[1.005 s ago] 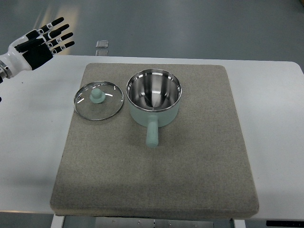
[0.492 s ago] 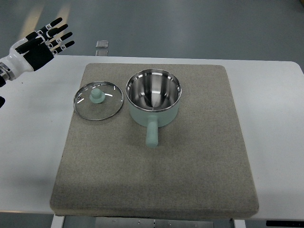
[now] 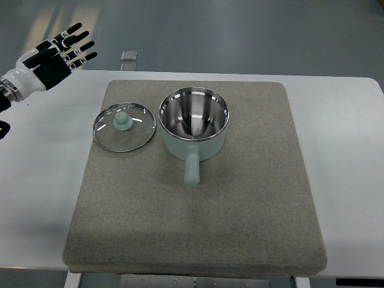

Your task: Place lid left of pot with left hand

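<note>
A glass lid [image 3: 124,128] with a pale green knob lies flat on the grey mat [image 3: 240,198], just left of the pot and not touching it. The pale green pot [image 3: 194,128] has a shiny steel inside and its handle points toward the near edge. My left hand [image 3: 60,54], black and white, hovers at the far left over the table's back edge, well away from the lid, with fingers spread and holding nothing. The right arm does not show.
The mat covers most of a white table [image 3: 42,180]. A small clear object [image 3: 128,56] lies on the floor beyond the table's back edge. White table surface shows left and right of the mat.
The left hand has barely moved; the lid and pot have not moved.
</note>
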Robot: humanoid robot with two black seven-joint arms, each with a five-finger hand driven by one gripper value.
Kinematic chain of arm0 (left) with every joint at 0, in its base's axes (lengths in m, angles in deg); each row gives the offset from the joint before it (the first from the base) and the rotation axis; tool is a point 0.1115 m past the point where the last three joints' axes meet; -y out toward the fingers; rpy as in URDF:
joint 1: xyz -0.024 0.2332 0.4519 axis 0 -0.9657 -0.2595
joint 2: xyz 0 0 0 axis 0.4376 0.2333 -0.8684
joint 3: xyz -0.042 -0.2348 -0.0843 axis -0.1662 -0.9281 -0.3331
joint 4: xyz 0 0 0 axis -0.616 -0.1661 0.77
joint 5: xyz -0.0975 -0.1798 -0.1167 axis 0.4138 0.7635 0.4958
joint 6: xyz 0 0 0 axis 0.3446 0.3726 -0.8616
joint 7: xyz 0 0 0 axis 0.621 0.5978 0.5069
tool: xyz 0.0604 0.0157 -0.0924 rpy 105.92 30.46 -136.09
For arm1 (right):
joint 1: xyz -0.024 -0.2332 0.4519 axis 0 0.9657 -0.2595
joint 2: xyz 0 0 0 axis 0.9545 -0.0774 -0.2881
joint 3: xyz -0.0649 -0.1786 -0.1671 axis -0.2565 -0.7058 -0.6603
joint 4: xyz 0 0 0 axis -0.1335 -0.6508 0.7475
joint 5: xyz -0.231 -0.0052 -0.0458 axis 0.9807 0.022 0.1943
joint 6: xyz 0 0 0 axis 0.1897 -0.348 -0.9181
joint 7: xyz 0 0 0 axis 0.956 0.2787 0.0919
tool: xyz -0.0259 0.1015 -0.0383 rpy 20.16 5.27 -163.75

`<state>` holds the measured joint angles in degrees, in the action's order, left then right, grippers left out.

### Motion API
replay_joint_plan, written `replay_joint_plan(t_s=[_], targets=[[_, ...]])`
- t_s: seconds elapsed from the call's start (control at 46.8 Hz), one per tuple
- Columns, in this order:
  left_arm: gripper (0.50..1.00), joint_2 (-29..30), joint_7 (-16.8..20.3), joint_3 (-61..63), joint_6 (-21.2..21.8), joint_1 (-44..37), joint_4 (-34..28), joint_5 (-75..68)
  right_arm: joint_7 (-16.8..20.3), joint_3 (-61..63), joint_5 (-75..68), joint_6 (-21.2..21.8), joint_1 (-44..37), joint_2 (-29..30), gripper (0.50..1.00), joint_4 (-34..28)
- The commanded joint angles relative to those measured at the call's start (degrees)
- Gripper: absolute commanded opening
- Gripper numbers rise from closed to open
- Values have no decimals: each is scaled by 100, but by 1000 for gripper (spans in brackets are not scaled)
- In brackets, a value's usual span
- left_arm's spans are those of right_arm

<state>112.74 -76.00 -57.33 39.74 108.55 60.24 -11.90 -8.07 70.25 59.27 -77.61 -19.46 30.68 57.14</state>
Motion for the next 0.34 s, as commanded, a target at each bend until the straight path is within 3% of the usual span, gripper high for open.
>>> replay_joint_plan(t_s=[0.0,0.321], targets=[[996,0,0,-8,0,6,-3,-1,0,-5,-5,14,8,0,921,-62],[996,0,0,1,0,6,-3,-1,0,-6,4,5,8,0,921,-71]])
